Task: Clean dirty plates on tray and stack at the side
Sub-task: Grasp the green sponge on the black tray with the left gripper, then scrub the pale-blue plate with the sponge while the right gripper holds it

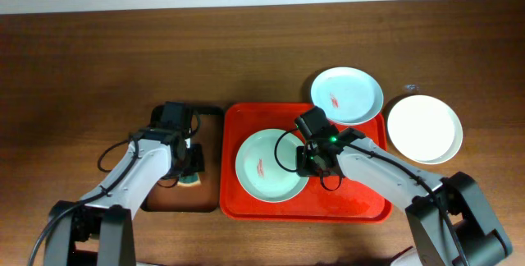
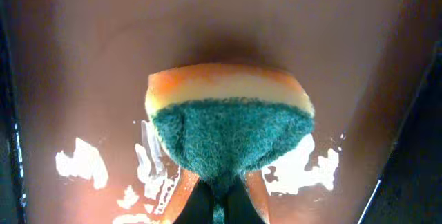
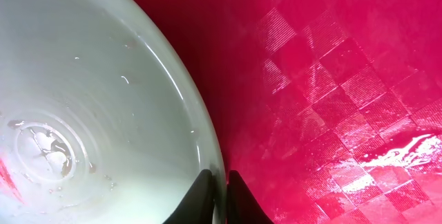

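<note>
A: Right gripper [image 3: 218,179]: what is its state?
B: Its fingers [image 3: 197,203] are closed on the rim of the glossy mint plate [image 3: 90,99], steadying it, likely for wiping, on the checker-embossed red tray [image 3: 331,79]; red smears mark its centre.
A: Left gripper [image 2: 215,189]?
B: Clamped on the sponge [image 2: 231,124], orange foam backed with coarse green scourer, over the brown-based tray [image 2: 207,16].

The tray [image 1: 361,208] sits on the counter [image 1: 82,69], with the first plate [image 1: 267,167] lying in its left half. The second plate [image 1: 346,94] overlaps the tray's far right corner, and the third plate [image 1: 424,128] lies on the counter just right of the tray. Just left of the tray sits the narrow tray [image 1: 176,201], with a sponge [image 1: 190,181] in it about midway between its left and right sides.
</note>
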`<state>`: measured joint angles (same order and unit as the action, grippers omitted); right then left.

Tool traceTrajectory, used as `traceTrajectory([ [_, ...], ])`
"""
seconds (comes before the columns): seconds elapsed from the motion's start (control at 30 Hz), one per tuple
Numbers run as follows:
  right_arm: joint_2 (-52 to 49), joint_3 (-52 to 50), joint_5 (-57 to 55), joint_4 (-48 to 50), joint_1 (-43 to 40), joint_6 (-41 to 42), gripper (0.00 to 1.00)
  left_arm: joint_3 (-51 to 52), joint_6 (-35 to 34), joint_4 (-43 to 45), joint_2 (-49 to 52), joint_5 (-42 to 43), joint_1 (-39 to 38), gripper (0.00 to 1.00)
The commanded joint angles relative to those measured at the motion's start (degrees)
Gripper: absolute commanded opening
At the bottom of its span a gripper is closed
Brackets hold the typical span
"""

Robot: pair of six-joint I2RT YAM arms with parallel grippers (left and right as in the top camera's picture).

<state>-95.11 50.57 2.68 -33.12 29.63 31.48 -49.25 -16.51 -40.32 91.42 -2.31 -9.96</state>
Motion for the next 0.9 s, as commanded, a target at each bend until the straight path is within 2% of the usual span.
traceTrajectory([
  [0.0,-0.42,0.20,-0.26,-0.24,0.31,0.24,0.10,1.27,0.70,0.66,0.87,1.64,-0.13,0.00],
  [0.03,-0.42,0.20,-0.26,-0.24,0.31,0.24,0.09,1.27,0.70,0.52,0.87,2.19,-0.13,0.00],
  [0.07,-0.42,0.20,-0.11,-0.22,0.31,0.24,0.04,0.94,0.72,-0.61,0.59,2.51,-0.11,0.00],
  [0.13,-0.42,0.20,3.80,0.26,0.31,0.46,0.04,-1.79,0.72,-3.89,-0.63,2.51,-0.11,0.00],
  [0.17,-0.42,0.20,5.77,1.05,0.37,0.44,0.23,-4.98,0.74,-6.40,-2.43,2.54,-0.11,0.00],
  [0.2,-0.52,0.17,5.27,1.07,0.37,0.44,0.29,-8.48,0.74,-8.94,-4.79,2.54,-0.13,0.00],
  [0.23,-0.52,0.17,5.29,1.14,0.37,0.44,0.26,-11.28,1.31,-10.40,-6.99,2.51,-0.13,0.00],
  [0.27,-0.52,0.17,5.90,1.33,0.37,0.48,0.04,-12.94,1.64,-11.32,-7.98,2.56,-0.13,0.00],
  [0.37,-0.52,0.17,7.87,3.13,0.42,4.63,0.04,-15.10,5.95,-13.14,-8.13,9.46,-0.13,0.00],
  [0.47,-0.52,0.13,7.65,3.63,0.42,4.83,0.07,-15.08,5.90,-12.85,-8.13,14.64,-1.20,0.00],
  [0.57,-0.52,0.13,7.65,3.58,0.42,6.49,0.06,-13.90,1.62,-10.69,-7.91,14.58,-7.72,0.00],
  [0.6,-0.52,0.13,6.64,3.61,0.42,9.94,0.04,-13.03,0.63,-8.98,-7.87,14.58,-10.14,0.00],
  [0.67,-0.52,0.11,1.77,3.56,0.42,11.04,0.04,-11.58,-2.16,-6.12,-7.85,14.53,-13.99,0.00],
  [0.87,-1.42,-0.15,-0.15,3.56,0.42,10.99,0.05,-8.20,-3.96,-0.26,-7.74,14.56,-17.05,0.00],
])
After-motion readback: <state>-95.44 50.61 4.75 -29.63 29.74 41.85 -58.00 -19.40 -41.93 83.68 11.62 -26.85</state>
